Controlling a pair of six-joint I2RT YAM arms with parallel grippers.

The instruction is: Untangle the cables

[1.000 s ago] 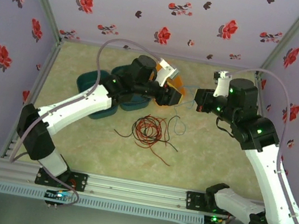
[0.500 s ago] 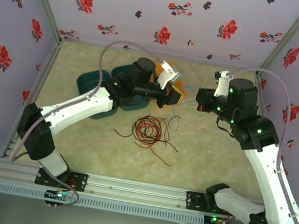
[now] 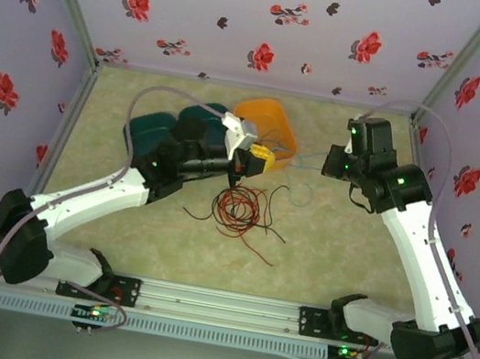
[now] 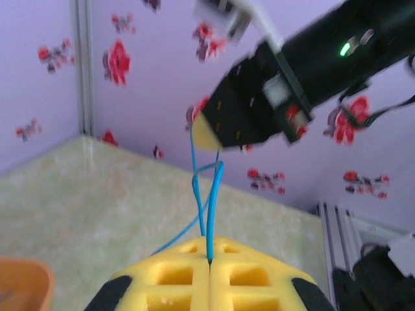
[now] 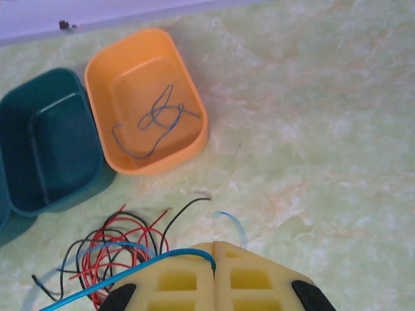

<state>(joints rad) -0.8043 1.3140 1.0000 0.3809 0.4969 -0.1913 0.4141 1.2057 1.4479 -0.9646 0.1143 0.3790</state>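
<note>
Both the left fingers (image 4: 170, 277) and the right fingers (image 5: 176, 280) are pinched shut on one thin blue cable (image 4: 211, 194) held up between them. The red and black cables (image 3: 237, 207) lie tangled on the surface (image 3: 349, 245), near the orange tray (image 5: 139, 65).

Red and black cables (image 3: 237, 207), orange tray (image 3: 270, 115), red-flowered lilac walls (image 3: 250, 14)

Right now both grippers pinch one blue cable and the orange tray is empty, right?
No. The orange tray holds a second cable, blue and coiled, as the right wrist view shows. The left gripper and right gripper do both pinch one blue cable.
</note>
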